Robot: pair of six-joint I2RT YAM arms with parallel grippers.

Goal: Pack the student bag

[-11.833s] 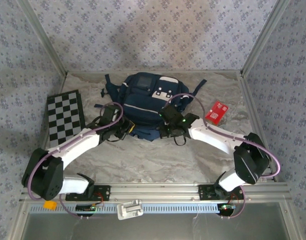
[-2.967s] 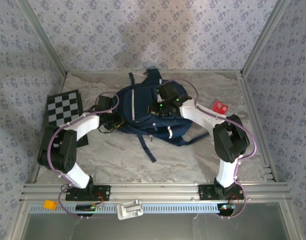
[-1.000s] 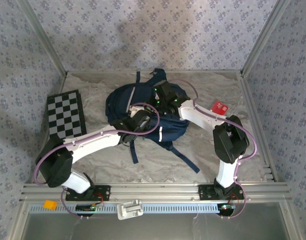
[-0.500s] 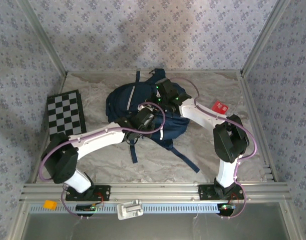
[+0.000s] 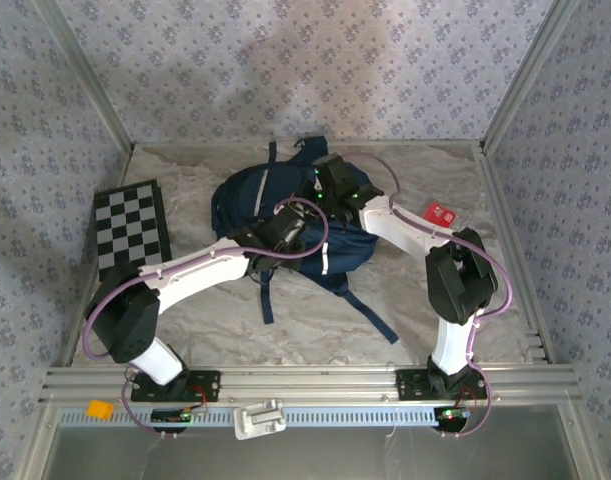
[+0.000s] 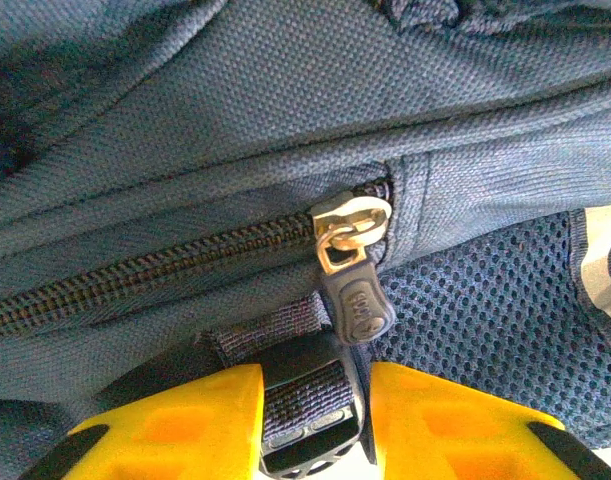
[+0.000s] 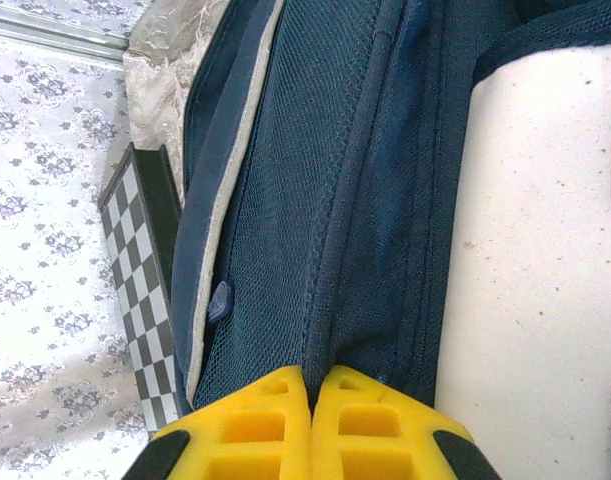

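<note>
The student bag [image 5: 247, 195] lies on its side at the table's middle back, navy with a light stripe. My right gripper [image 5: 325, 190] is at the bag's far right side; its yellow fingers [image 7: 311, 385] are shut on a fold of the navy fabric [image 7: 285, 200]. My left gripper [image 5: 290, 228] rests on the bag's near side. In the left wrist view it [image 6: 317, 425] stands open, with a black strap buckle [image 6: 305, 390] between the fingers. A gold zipper slider with a grey pull [image 6: 353, 300] hangs just beyond them, at the end of a closed zipper [image 6: 145, 275].
A checkered board [image 5: 130, 232] lies at the left, also in the right wrist view [image 7: 140, 290]. A red box [image 5: 438, 214] sits at the right behind my right arm. The bag's dark straps [image 5: 370, 315] trail toward the front. The metal front rail [image 5: 305, 380] borders the table.
My left gripper has moved right over the bag's near side. The bag has shifted slightly. My right gripper has moved up and toward the back.
</note>
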